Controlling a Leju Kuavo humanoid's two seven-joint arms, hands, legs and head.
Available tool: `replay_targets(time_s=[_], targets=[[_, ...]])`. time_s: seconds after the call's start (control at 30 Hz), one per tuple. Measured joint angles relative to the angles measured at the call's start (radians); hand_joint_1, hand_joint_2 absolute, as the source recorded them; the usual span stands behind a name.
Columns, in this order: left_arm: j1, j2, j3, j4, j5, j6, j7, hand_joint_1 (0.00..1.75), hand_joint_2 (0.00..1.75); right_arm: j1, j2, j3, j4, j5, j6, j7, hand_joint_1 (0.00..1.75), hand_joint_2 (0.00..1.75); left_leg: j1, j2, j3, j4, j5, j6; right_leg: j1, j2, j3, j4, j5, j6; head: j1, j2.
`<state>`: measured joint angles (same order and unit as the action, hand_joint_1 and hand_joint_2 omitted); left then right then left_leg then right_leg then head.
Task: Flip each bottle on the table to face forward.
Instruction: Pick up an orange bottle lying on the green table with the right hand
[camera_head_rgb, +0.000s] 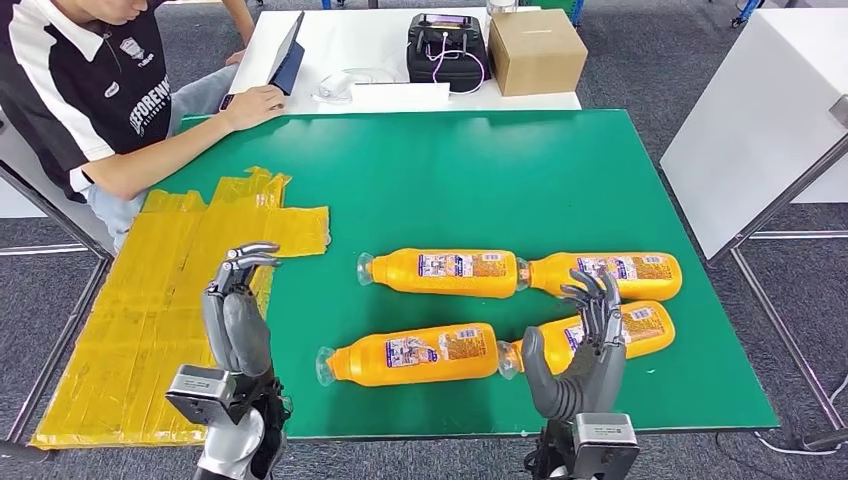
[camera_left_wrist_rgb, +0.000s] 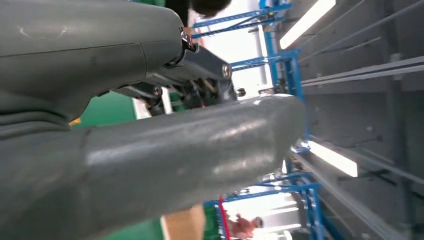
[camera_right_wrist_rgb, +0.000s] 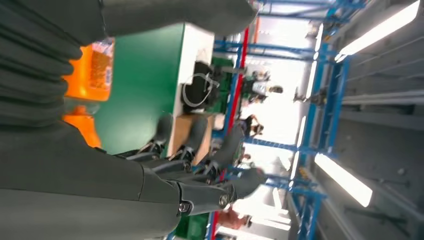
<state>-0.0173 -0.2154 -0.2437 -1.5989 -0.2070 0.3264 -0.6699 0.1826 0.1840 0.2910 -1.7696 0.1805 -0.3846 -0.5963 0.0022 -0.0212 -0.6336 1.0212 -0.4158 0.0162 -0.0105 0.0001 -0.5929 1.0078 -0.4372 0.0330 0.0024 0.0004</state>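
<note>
A: What is lying in front of the robot?

B: A wide green rectangular surface (camera_head_rgb: 560, 170) is filling the middle of the frame, with a patch of crinkled yellow tape sheets (camera_head_rgb: 150, 300) covering its lower left. Four orange plastic bottles are lying on their sides in two rows at lower centre and lower right: the upper-left bottle (camera_head_rgb: 445, 271), the upper-right bottle (camera_head_rgb: 610, 274), the lower-left bottle (camera_head_rgb: 415, 353) and the lower-right bottle (camera_head_rgb: 600, 335).

A: And the hands?

B: The right hand (camera_head_rgb: 585, 345) is hovering upright with fingers spread wide, holding nothing, in front of the lower-right bottle. The left hand (camera_head_rgb: 238, 315) is standing at lower left over the tape edge, fingertips curling slightly, also holding nothing.

A: How should the step be done well?

B: The printed labels seem to be facing up already, so I am judging each one before turning it. The right hand should be lowering onto one bottle's body, gripping around the middle, and rolling it in place without nudging its neighbour, since caps and bases are nearly touching.
</note>
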Motion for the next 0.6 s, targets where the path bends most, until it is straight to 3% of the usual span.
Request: replay_targets(time_s=[0.2, 0.33, 0.47, 0.6], targets=[[-0.002, 0.002, -0.010, -0.010, -0.009, -0.123, 0.004, 0.00, 0.00, -0.015, -0.015, 0.002, -0.037, 0.035, 0.014, -0.003, 0.00, 0.00, 0.000, 0.000, 0.001, 0.000, 0.001, 0.000, 0.000, 0.000, 0.001, 0.000, 0.000, 0.000, 0.000, 0.000], [-0.003, 0.004, -0.008, -0.003, -0.032, -0.180, 0.006, 0.00, 0.00, -0.027, -0.033, 0.000, -0.041, 0.226, -0.041, 0.059, 0.00, 1.75, 0.000, 0.000, 0.000, 0.000, 0.001, 0.000, 0.000, 0.000, 0.001, 0.000, 0.000, 0.000, 0.000, 0.000], [-0.001, 0.006, -0.004, -0.002, -0.037, -0.222, 0.007, 0.00, 0.00, -0.068, -0.080, 0.000, -0.014, 0.468, -0.059, 0.200, 0.00, 1.75, 0.000, 0.000, 0.000, 0.000, 0.001, 0.000, 0.000, 0.000, 0.001, 0.000, 0.000, 0.000, 0.000, 0.000], [-0.001, 0.006, 0.002, -0.002, -0.035, -0.255, 0.008, 0.00, 0.00, -0.130, -0.133, 0.000, 0.037, 0.623, -0.035, 0.319, 0.00, 1.75, 0.000, 0.000, 0.000, 0.000, 0.001, 0.000, 0.000, 0.000, 0.001, 0.000, 0.000, 0.000, 0.000, 0.000]])
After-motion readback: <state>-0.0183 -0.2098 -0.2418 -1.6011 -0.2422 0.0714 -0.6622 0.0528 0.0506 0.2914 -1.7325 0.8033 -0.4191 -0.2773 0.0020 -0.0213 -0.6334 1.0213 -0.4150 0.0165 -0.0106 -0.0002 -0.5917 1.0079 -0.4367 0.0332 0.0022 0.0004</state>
